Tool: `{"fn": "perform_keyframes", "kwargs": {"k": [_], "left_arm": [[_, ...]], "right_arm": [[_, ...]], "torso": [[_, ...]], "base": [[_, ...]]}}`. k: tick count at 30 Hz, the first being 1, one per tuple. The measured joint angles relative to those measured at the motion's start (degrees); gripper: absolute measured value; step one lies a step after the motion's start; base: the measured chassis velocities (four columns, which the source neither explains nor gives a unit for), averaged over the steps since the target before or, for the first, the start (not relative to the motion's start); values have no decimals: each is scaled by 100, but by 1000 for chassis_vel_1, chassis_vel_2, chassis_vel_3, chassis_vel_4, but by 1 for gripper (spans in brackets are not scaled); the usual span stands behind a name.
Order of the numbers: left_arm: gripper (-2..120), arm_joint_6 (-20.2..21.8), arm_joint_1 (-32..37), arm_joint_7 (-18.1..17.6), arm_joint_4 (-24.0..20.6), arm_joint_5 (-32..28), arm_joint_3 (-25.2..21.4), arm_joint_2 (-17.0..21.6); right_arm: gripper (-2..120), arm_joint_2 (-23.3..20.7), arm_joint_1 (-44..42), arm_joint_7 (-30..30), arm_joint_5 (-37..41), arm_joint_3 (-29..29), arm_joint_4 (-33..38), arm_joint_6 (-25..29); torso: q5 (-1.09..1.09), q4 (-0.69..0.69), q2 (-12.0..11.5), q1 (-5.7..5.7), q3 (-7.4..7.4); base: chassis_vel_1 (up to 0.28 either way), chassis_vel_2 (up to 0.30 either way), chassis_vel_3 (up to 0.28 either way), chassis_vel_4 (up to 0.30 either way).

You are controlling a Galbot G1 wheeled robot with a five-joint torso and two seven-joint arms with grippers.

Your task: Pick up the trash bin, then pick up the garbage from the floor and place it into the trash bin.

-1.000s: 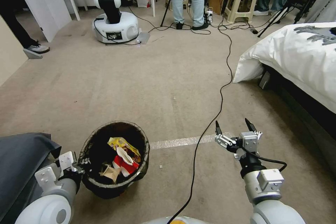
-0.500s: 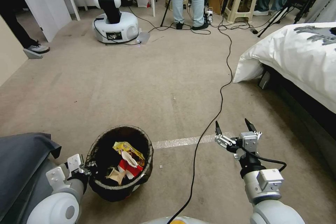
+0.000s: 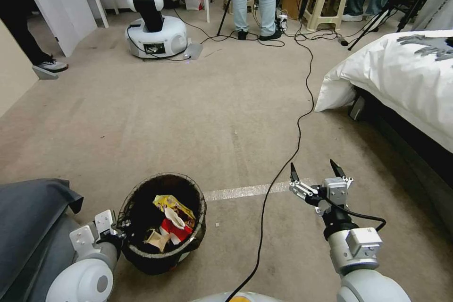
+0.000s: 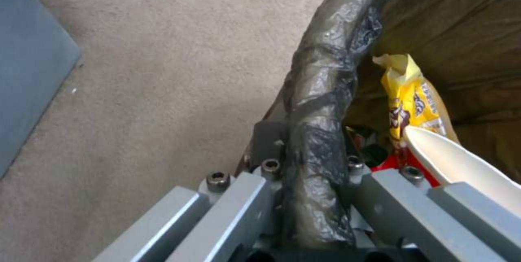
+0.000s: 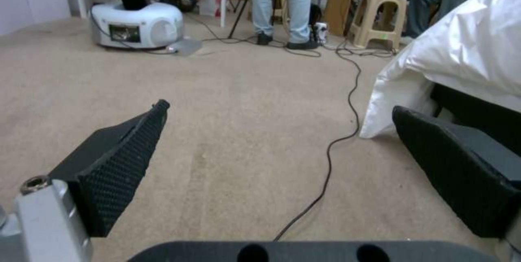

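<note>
The trash bin (image 3: 163,224), already holding yellow and red wrappers, is carried by its bag-lined rim, clamped in the left gripper (image 4: 315,160), while the right gripper (image 3: 315,173) is held wide apart, empty, above the carpet.

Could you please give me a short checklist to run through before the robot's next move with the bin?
1. Left end effector clamped on the trash bin rim: ok.
2. Wrappers inside the bin: ok.
3. Right end effector open and empty over the carpet: ok.
4. Black cable away from the bin: ok, but running beside the right end effector.
5. Garbage left on the visible floor: a small white scrap just right of the bin, not ok.
6. Bin bottom off the floor: cannot tell.
</note>
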Motion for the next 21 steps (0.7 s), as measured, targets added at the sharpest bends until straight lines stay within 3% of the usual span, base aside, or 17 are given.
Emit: {"fn": "perform_keyframes", "kwargs": {"k": [21], "left_arm": [[1, -9, -80, 20, 189, 119, 80, -20]], "right_arm": [[100, 9, 19, 2, 7, -13, 1, 0]], "torso": [[-2, -1, 1, 0, 0]], "base": [[0, 0, 0, 0]]}}
